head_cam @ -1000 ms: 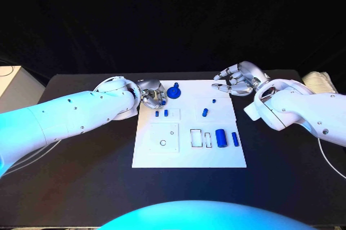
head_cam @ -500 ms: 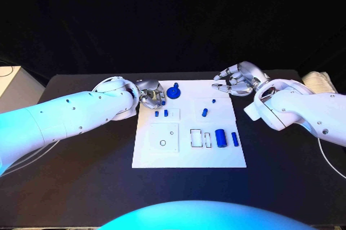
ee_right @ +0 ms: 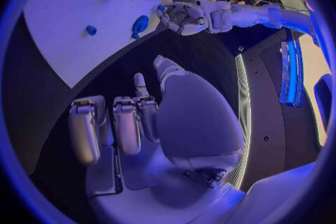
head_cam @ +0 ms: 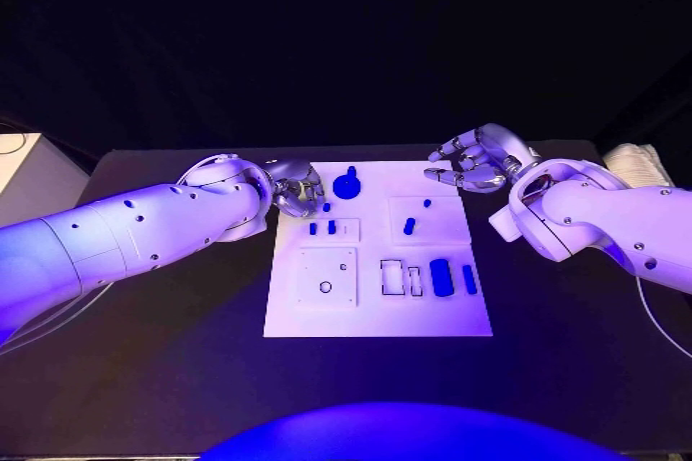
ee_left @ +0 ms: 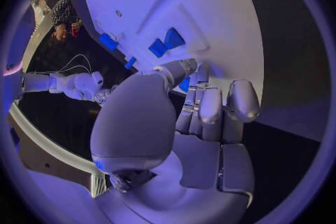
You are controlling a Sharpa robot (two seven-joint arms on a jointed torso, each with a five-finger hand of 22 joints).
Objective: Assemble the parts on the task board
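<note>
The white task board [head_cam: 378, 306] lies in the middle of the table. My left hand [head_cam: 296, 188] hovers at its far left corner. In the left wrist view its thumb and fingers [ee_left: 210, 106] hold nothing; a small blue part [ee_left: 183, 85] rests on the board near the fingertips [head_cam: 326, 207] in the head view. A blue knob-like part [head_cam: 348, 184] stands just right of that hand. Two blue pegs [head_cam: 313, 228] stand in a recess below it. My right hand [head_cam: 473, 159] hangs over the far right corner, fingers loosely bent and apart, holding nothing.
More blue parts rest on the board: a short piece [head_cam: 410, 224], a tiny one [head_cam: 427, 202], and a thick cylinder [head_cam: 440, 277] beside a thin one [head_cam: 469, 277]. A white box [head_cam: 26, 176] stands off the table's left side. A pale bundle [head_cam: 635, 161] lies at the far right.
</note>
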